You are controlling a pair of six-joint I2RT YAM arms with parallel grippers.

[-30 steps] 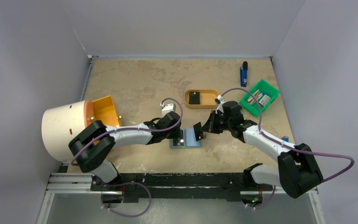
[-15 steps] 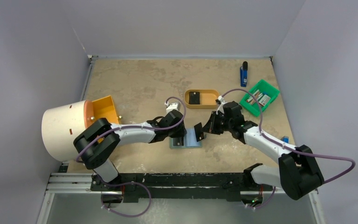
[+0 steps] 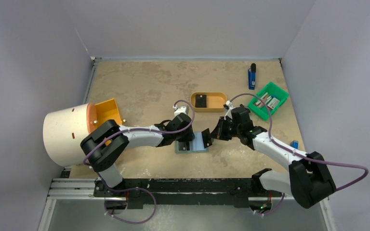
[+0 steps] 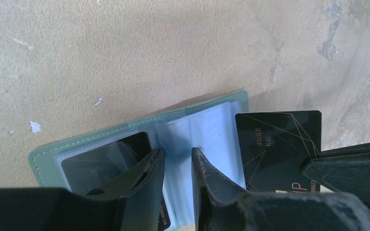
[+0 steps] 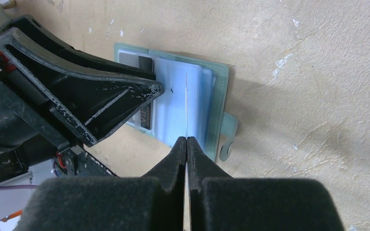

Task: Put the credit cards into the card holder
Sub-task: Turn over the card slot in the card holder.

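Top external view puts one card holder (image 3: 200, 144) on the surface (image 3: 139, 86), lying open at the near middle between the two arms. It looks soft and light (a push would likely send it skating), and its clear sleeves (image 4: 212, 130) look floppy, so it wants pinning flat rather than pinching.

The left hand (image 4: 176, 166) seems to be doing that. Its fingers are parted a little and press down on the inner pages, with nothing clearly caught between them.

The right hand (image 5: 186, 139) is clamped on a black credit card (image 4: 277, 144), gripped at its right end. The card's free edge is at the holder's right page.

I judge the card thin, stiff, light and slick. It is best taken across its flat faces at one short end, leaving most of its length free to slide in.

Cards counted at the holder: two. One is held in the right hand, and a second card (image 4: 101, 163) lies under the plastic of the left page.
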